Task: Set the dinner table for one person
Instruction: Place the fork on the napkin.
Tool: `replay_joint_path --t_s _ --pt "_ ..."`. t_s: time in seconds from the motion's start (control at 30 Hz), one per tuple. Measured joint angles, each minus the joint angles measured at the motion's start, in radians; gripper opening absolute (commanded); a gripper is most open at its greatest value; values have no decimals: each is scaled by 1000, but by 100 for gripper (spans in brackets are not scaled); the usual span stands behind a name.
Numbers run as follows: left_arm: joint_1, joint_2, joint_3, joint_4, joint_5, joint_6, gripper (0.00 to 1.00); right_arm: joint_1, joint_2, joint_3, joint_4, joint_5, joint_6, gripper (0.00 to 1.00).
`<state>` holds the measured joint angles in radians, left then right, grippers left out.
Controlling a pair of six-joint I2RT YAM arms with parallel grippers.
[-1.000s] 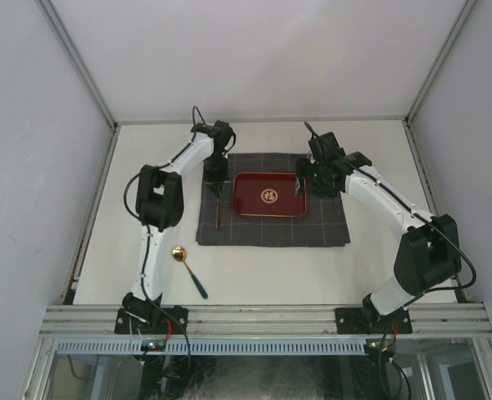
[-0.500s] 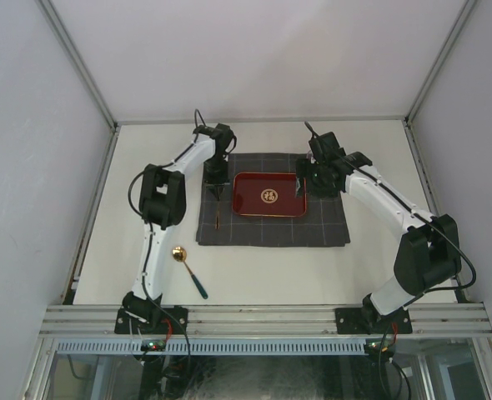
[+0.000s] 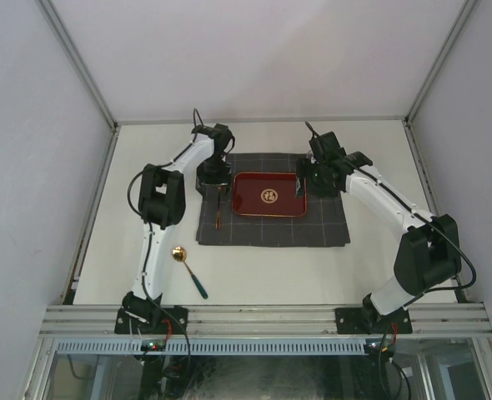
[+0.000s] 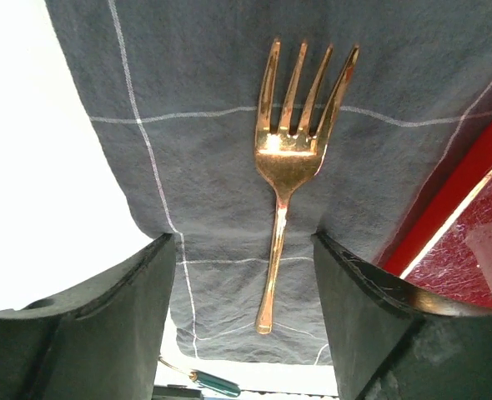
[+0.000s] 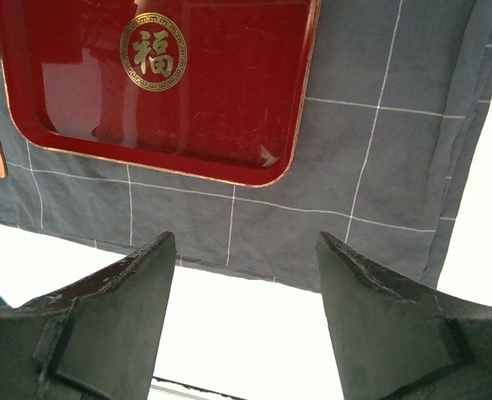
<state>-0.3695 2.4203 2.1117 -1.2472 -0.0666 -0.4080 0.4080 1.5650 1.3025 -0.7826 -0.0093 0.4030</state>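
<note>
One gold metal fork [image 4: 283,167] and one red rectangular tray [image 5: 229,100] lie on one dark grey checked cloth [image 4: 213,83]; left gripper [image 4: 242,242] and right gripper [image 5: 244,242] gape, empty.

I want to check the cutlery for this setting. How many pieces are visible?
2. A fork lies on the grey cloth, left of the red tray; a spoon lies on the bare table, near left. None seems hidden.

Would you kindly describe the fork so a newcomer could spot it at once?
On the table, a grey checked cloth carries a red tray. The fork lies on the cloth left of the tray, under the left gripper. It is all gold, unlike the green-handled spoon off the cloth.
</note>
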Motion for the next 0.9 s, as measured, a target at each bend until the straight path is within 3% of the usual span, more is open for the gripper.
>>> replay_joint_path --t_s 0.5,0.9 --pt "0 -54 0 15 -51 -13 75 14 0 0 2 -18 1 70" --pt "0 -345 -127 86 -61 -55 75 146 27 37 9 -53 0 70"
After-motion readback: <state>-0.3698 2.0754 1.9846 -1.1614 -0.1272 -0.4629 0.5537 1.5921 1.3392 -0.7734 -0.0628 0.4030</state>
